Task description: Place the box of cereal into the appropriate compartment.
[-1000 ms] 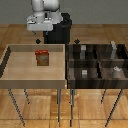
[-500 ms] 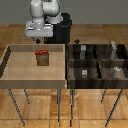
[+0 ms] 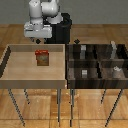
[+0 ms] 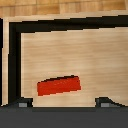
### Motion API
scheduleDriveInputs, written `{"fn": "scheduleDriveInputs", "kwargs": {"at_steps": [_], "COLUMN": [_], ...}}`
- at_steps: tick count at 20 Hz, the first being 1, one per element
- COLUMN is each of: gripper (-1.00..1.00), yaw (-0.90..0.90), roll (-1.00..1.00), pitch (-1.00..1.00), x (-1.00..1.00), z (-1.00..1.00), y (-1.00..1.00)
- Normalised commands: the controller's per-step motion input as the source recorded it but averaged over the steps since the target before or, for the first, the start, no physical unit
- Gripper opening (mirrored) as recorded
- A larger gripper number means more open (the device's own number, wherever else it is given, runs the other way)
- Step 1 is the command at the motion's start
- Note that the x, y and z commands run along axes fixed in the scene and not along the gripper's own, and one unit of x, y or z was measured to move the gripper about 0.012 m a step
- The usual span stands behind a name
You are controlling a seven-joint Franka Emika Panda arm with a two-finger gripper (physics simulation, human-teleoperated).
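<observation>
warm wood-plank floor point(image 3: 15, 30) all around, thin metal legs point(image 3: 61, 106) under both trays, throwing faint shadows. black pedestal point(image 3: 64, 31) behind, possibly a cabinet; too blurred to tell.

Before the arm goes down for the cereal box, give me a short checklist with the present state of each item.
1. Box of cereal stands upright in the light-wood tray: ok.
2. Box lies under the wrist camera, its red top in view: ok.
3. Claw empty, only its fingertips showing at the picture's edge: ok, though the exact opening cannot be told.
4. Claw above the box, not touching it: ok.
5. Nothing else in the tray near the box: ok.
6. Compartment with the tall grey block in the dark bin has room: cannot tell.
</observation>
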Motion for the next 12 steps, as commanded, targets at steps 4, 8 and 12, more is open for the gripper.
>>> {"fn": "scheduleDriveInputs", "kwargs": {"at_steps": [4, 8, 12], "gripper": [1.00, 1.00, 1.00], "yaw": [-0.89, -0.92, -0.94], "roll": [0.00, 0.00, 0.00], "pitch": [0.00, 0.00, 0.00], "x": [0.00, 0.00, 0.00], "z": [0.00, 0.00, 0.00], "y": [0.00, 0.00, 0.00]}}
